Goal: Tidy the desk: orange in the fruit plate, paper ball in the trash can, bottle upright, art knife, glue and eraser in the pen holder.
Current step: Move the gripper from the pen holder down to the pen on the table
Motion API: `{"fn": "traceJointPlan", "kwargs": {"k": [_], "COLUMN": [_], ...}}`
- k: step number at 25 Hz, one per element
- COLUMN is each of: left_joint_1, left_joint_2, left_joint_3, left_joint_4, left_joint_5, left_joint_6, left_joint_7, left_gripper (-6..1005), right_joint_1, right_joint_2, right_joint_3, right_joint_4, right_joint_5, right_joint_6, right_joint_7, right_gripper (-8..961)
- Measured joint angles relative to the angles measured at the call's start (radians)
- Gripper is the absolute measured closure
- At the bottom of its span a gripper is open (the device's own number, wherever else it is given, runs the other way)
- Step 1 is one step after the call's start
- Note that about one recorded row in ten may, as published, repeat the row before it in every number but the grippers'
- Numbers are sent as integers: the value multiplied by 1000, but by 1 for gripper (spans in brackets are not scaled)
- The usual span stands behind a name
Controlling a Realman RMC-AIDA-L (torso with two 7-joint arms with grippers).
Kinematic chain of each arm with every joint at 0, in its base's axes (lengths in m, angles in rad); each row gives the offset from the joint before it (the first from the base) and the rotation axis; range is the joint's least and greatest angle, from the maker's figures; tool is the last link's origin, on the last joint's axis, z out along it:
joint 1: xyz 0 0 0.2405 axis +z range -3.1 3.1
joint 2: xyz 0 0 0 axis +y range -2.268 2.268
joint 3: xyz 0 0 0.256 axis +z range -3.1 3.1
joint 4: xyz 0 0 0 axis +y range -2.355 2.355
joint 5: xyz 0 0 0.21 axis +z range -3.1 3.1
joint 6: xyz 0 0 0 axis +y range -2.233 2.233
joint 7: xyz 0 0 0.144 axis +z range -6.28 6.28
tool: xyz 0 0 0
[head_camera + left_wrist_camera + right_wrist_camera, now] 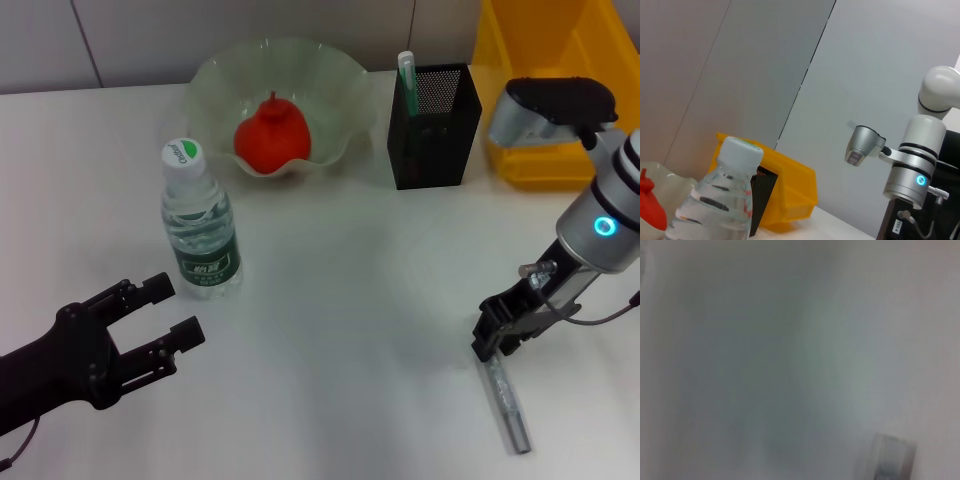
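The right wrist view is a blur of pale counter point(790, 340); a grey object point(887, 460) is cut off by the frame edge, unidentifiable; in the head view the right pincer point(497, 335) covers the far end of the grey art knife point(507, 405); the yellow bin point(545, 80) runs off the top edge

The orange point(271, 137) sits in the glass fruit plate point(215, 85). The bottle point(200, 222) stands upright. The grey art knife point(507, 405) lies flat.
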Motion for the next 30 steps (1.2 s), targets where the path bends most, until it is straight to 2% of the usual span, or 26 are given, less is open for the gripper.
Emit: {"fn": "traceJointPlan", "kwargs": {"k": [13, 30], "left_joint_1": [3, 5], "left_joint_2": [0, 0], "left_joint_3": [-1, -2], "left_joint_4": [0, 0], "left_joint_5": [0, 0], "left_joint_6": [0, -2], "left_joint_7": [0, 2], "left_gripper": [212, 211], "right_joint_1": [75, 94], "right_joint_2": [2, 6], "right_joint_3": [-49, -99], "right_joint_4": [35, 37], "right_joint_5": [-85, -79], "right_joint_6": [-8, -7], "right_joint_7": [7, 8], "right_gripper": [684, 689]}}
